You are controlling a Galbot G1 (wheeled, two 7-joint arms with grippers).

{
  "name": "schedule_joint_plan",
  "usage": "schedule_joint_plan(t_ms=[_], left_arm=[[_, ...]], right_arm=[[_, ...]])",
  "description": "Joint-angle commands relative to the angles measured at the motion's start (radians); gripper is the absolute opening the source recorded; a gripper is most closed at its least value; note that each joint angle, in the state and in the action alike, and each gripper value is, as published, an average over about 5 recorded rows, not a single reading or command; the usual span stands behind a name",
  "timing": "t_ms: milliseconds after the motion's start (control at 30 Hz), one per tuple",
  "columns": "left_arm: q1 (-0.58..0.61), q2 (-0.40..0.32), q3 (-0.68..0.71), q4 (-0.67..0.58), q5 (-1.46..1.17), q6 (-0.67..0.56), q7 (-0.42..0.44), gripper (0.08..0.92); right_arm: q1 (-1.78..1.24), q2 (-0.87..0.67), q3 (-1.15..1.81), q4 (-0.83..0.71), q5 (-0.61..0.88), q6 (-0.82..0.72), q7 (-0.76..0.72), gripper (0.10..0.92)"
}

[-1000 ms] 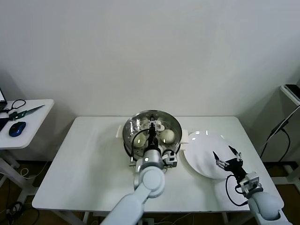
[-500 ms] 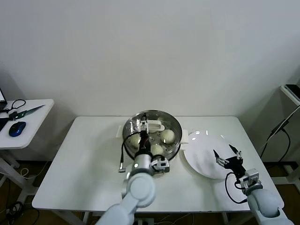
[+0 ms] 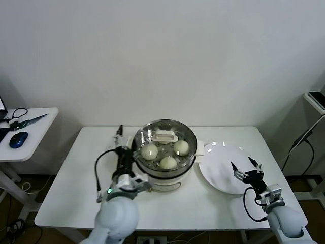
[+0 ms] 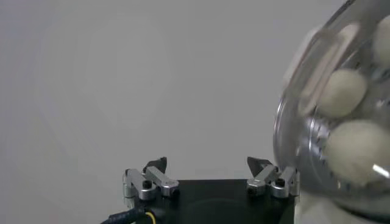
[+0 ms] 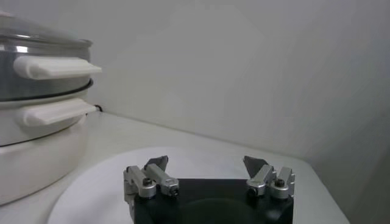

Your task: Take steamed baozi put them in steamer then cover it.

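The steamer point(image 3: 189, 160) stands mid-table on its white pot base, and the glass cover point(image 3: 155, 127) with its cream handle point(image 3: 165, 135) lies on top of it. Through the glass I see three baozi point(image 3: 149, 151) point(image 3: 181, 147) point(image 3: 168, 162). My left gripper point(image 3: 126, 145) hangs open just left of the steamer, holding nothing. In the left wrist view this gripper point(image 4: 208, 164) is empty, with the cover point(image 4: 286, 131) and baozi point(image 4: 344, 91) beside it. Over the white plate point(image 3: 216, 175) my right gripper point(image 3: 245, 169) stays open and empty. The right wrist view shows the right gripper point(image 5: 207, 163) with the steamer point(image 5: 36, 82) off to its left.
The empty white plate point(image 5: 109, 176) lies right of the steamer. A side table point(image 3: 35, 133) at the far left carries a blue mouse point(image 3: 18, 139) and scissors point(image 3: 28, 121). A stand point(image 3: 317, 101) and a cable are at the far right.
My left gripper let go of the cover's handle, opened and drew back to the left of the steamer. The cover now rests on the steamer. The right arm has not moved.
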Motion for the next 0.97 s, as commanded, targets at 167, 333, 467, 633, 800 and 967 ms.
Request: schedule_joint_plan(t_ms=[167, 333, 467, 633, 800, 967], left_arm=[[0.347, -0.057, -0.614, 0.01, -1.034, -0.684, -0.202, 0.823], [0.406, -0.084, -0.623, 0.114, -1.171, -0.783, -0.18, 0.823], [0.419, -0.087, -0.616, 0.142, -1.196, -0.812, -0.17, 0.823], [0.41, -0.087, -0.608, 0.149, -1.193, -0.815, -0.166, 0.823], [0.412, -0.088, -0.605, 0.144, -1.171, -0.813, -0.146, 0.823], [0.418, -0.092, -0.607, 0.132, -1.156, -0.809, -0.141, 0.823]], right_arm=[[-0.023, 0.015, 0.013, 0.03, 0.005, 0.025, -0.014, 0.823], [-0.039, 0.026, 0.021, 0.037, 0.002, 0.053, -0.025, 0.823], [-0.05, 0.031, 0.029, 0.039, 0.011, 0.067, -0.03, 0.823], [-0.064, 0.037, 0.036, 0.043, 0.022, 0.081, -0.037, 0.823], [-0.067, 0.038, 0.043, 0.044, 0.03, 0.087, -0.038, 0.823], [-0.068, 0.038, 0.046, 0.044, 0.033, 0.092, -0.039, 0.823]])
